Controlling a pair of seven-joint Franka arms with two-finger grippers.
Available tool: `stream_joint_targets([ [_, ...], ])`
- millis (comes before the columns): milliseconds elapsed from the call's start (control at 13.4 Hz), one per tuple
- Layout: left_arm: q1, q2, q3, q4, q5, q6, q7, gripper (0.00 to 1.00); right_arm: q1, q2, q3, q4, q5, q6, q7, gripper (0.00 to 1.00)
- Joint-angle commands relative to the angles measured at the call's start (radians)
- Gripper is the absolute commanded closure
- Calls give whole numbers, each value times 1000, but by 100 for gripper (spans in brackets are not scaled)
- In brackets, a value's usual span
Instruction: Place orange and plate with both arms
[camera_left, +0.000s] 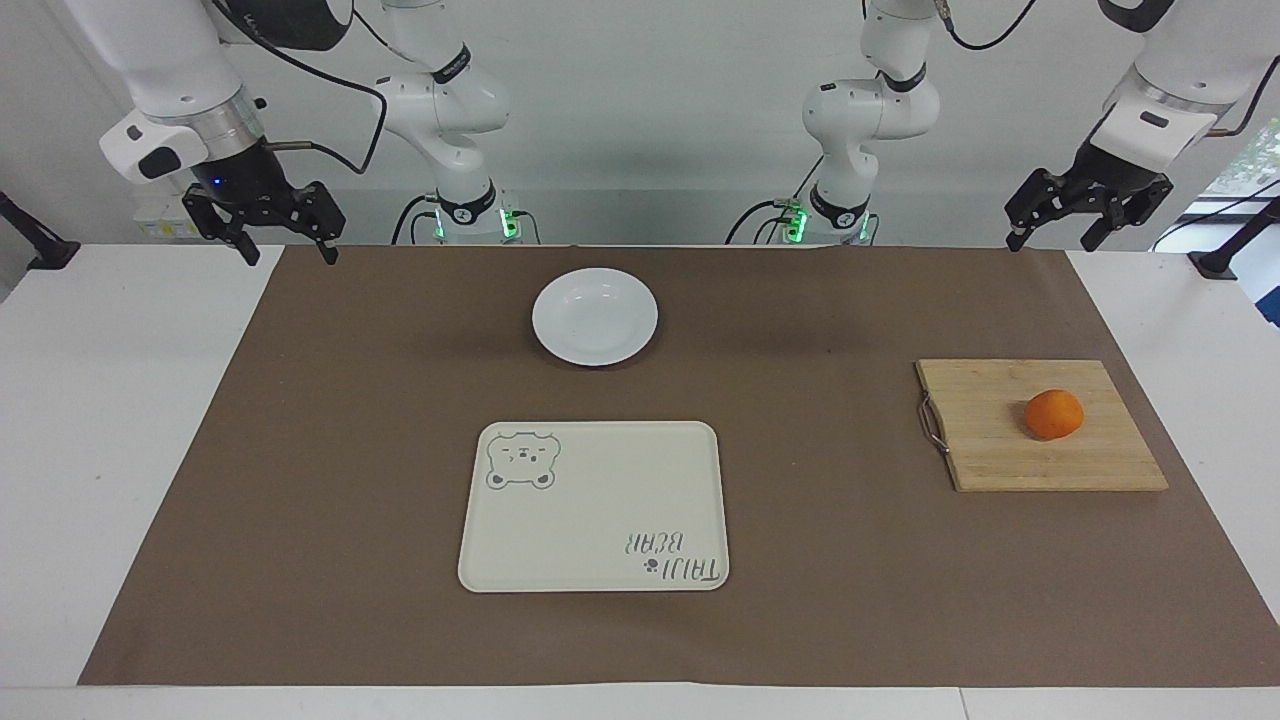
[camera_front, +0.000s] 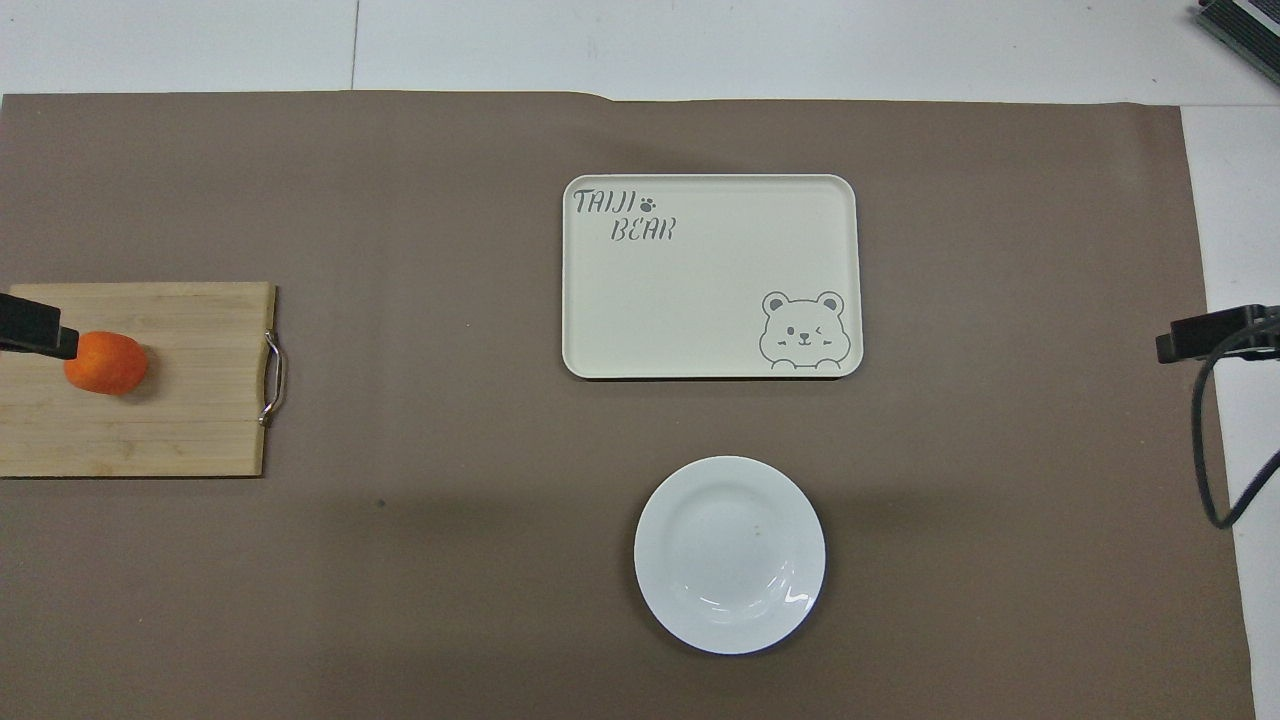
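A cream bear-print tray (camera_left: 594, 506) sits mid-table and anchors the scene. The white plate (camera_left: 595, 316) lies apart from the tray, nearer the robots. The orange (camera_left: 1054, 414) rests on a wooden cutting board (camera_left: 1040, 425) well off the tray toward the left arm's end. The left gripper (camera_left: 1062, 232) and right gripper (camera_left: 282, 243) hang raised at the table's corners, jaws spread and holding nothing, likely waiting to start.

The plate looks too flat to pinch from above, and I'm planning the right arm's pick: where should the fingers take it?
By the raised rim: the plate lies flat on the mat, so probably one finger over the lip nearest the open right gripper, coming down at a slant.
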Motion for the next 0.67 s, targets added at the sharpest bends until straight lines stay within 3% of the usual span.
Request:
stream_joint_targets([
  [0, -6, -19, 3, 1, -3, -22, 12, 0, 2, -10, 13, 16, -30, -2, 20, 0],
  [597, -9, -19, 0, 1, -3, -17, 4, 0, 0, -43, 25, 13, -13, -20, 16, 0],
])
